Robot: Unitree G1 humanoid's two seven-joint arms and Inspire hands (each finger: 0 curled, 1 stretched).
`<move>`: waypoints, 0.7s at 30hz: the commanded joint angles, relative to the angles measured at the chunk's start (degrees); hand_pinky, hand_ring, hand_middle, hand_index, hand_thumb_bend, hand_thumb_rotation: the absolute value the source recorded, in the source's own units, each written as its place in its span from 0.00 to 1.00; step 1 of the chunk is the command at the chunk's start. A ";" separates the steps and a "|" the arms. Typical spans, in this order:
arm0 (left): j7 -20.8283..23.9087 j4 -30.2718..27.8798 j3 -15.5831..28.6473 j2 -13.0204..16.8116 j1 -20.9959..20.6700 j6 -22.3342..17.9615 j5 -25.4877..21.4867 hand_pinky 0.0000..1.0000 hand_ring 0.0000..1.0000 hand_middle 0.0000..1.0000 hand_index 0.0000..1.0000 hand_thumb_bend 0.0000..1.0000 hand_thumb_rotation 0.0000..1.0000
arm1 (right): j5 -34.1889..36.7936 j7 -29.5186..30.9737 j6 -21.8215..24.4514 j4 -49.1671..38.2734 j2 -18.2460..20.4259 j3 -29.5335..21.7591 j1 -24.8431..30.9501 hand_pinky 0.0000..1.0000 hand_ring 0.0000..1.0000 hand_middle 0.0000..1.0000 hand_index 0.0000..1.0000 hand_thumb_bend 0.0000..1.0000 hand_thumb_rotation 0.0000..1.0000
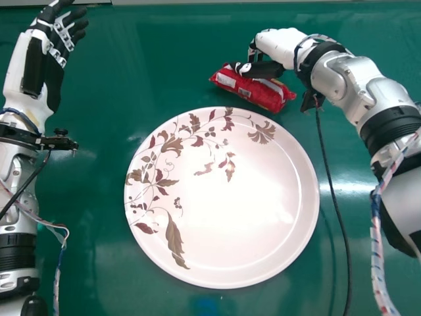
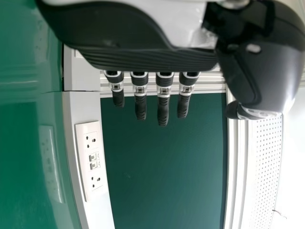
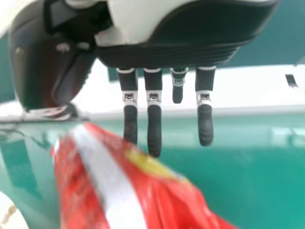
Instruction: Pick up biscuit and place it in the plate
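In the head view my right hand [image 1: 264,69] is over the far edge of the red biscuit packet [image 1: 253,90], beyond the plate [image 1: 253,197]. Its fingers look straight in the right wrist view, where the hand [image 3: 154,119] has the packet [image 3: 119,179] close by, not enclosed. Whether they touch I cannot tell. A bit of plate [image 3: 10,217] also shows there. The large white plate with brown leaves lies flat on the table. My left hand [image 1: 60,33] is raised at the far left, away from both, its fingers [image 2: 163,102] extended in the left wrist view.
The green table [image 1: 164,59] surrounds the plate. A black cable [image 1: 333,197] runs down the table right of the plate. Striped wires [image 1: 376,257] hang by my right arm. A white panel with sockets [image 2: 89,160] stands past the table in the left wrist view.
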 commanded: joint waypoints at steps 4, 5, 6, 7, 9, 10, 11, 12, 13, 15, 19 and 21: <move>0.52 -1.63 0.88 0.98 0.65 1.11 -0.55 1.00 0.94 0.90 0.96 0.50 0.54 | -2.56 -5.86 -0.78 0.76 -1.43 1.46 0.26 0.39 0.44 0.49 0.50 0.50 0.00; 0.55 -1.84 0.89 1.03 0.69 1.31 -0.57 1.00 0.94 0.90 0.96 0.50 0.54 | -2.97 -6.58 -0.48 0.67 -1.47 1.61 0.21 0.39 0.44 0.49 0.50 0.50 0.00; 0.55 -1.99 0.93 1.07 0.71 1.50 -0.62 1.00 0.94 0.90 0.96 0.51 0.54 | -3.32 -7.36 -0.34 0.59 -1.54 1.69 0.21 0.39 0.44 0.49 0.50 0.50 0.00; 0.48 -2.03 0.95 1.13 0.71 1.38 -0.59 1.00 0.94 0.90 0.96 0.51 0.53 | -3.88 -8.18 -0.04 0.43 -1.62 1.91 0.20 0.39 0.44 0.49 0.50 0.50 0.00; 0.26 -1.71 1.00 1.27 0.64 0.91 -0.54 1.00 0.94 0.90 0.96 0.53 0.54 | -4.80 -10.22 -0.25 0.24 -1.87 2.26 0.30 0.39 0.44 0.49 0.50 0.50 0.00; 0.26 -1.50 1.02 1.34 0.57 0.66 -0.43 1.00 0.94 0.90 0.96 0.52 0.54 | -5.07 -10.88 -0.47 0.27 -1.95 2.38 0.29 0.39 0.44 0.49 0.50 0.50 0.00; 0.28 -1.38 1.02 1.43 0.56 0.52 -0.34 1.00 0.94 0.90 0.95 0.53 0.54 | -5.24 -11.49 -0.84 0.35 -2.04 2.43 0.31 0.39 0.44 0.49 0.50 0.50 0.00; 0.23 -1.28 1.00 1.52 0.54 0.35 -0.29 1.00 0.93 0.90 0.95 0.53 0.54 | -5.22 -11.83 -1.15 0.45 -2.10 2.38 0.34 0.39 0.44 0.49 0.50 0.50 0.00; 0.14 -1.16 1.00 1.60 0.53 0.18 -0.30 1.00 0.93 0.90 0.95 0.53 0.55 | -5.15 -12.00 -1.30 0.52 -2.13 2.29 0.37 0.39 0.44 0.49 0.50 0.50 0.00; 0.01 -1.16 1.01 1.73 0.60 0.09 -0.38 1.00 0.93 0.90 0.95 0.55 0.55 | -4.64 -11.97 -0.80 0.44 -2.05 1.80 0.57 0.39 0.44 0.49 0.50 0.50 0.00; 0.74 -2.55 1.01 1.80 1.19 1.17 -0.25 1.00 0.93 0.90 0.95 0.57 0.55 | -2.93 -3.86 4.72 -1.78 -1.92 0.45 0.35 0.32 0.42 0.50 0.54 0.49 0.00; 0.74 -2.40 1.09 1.85 1.31 0.98 -0.23 1.00 0.93 0.89 0.95 0.55 0.55 | -1.32 1.39 7.67 -4.65 -2.32 -0.86 0.93 0.42 0.54 0.61 0.61 0.65 0.15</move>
